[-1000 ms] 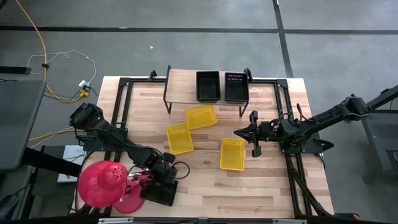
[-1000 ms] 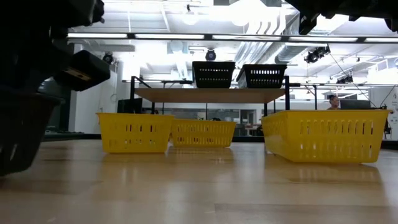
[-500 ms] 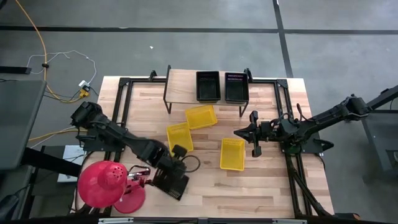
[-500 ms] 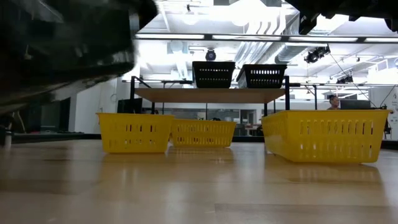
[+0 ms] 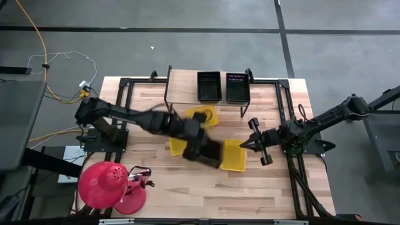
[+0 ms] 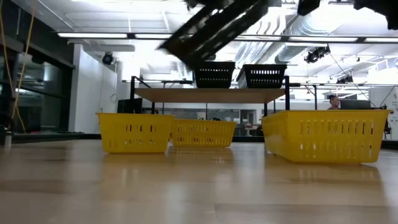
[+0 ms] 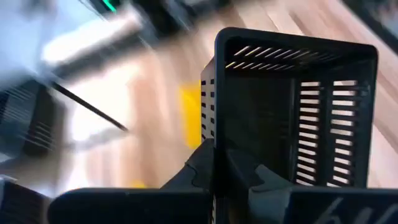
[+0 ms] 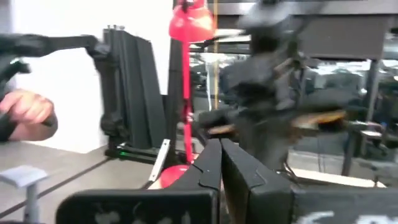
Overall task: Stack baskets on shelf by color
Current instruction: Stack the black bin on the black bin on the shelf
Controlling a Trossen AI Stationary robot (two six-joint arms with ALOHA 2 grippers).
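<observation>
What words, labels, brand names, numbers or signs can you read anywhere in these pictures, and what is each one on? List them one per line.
None can be read.
The black basket held by the left gripper: plain slotted plastic, no label.
The yellow baskets and the shelf: no marking shows.
The red lamp: no text shows.
The room behind, in the low view: anything written there is too small to read.

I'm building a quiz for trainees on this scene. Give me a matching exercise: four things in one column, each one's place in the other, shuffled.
Things:
1. carried black basket
2. other two black baskets
3. yellow baskets
4. red lamp

Places:
A. on the tabletop
B. at the table's front-left corner
C. tilted in the air, held by the left gripper
D. on the shelf

Pairs: 1-C, 2-D, 3-A, 4-B
</observation>
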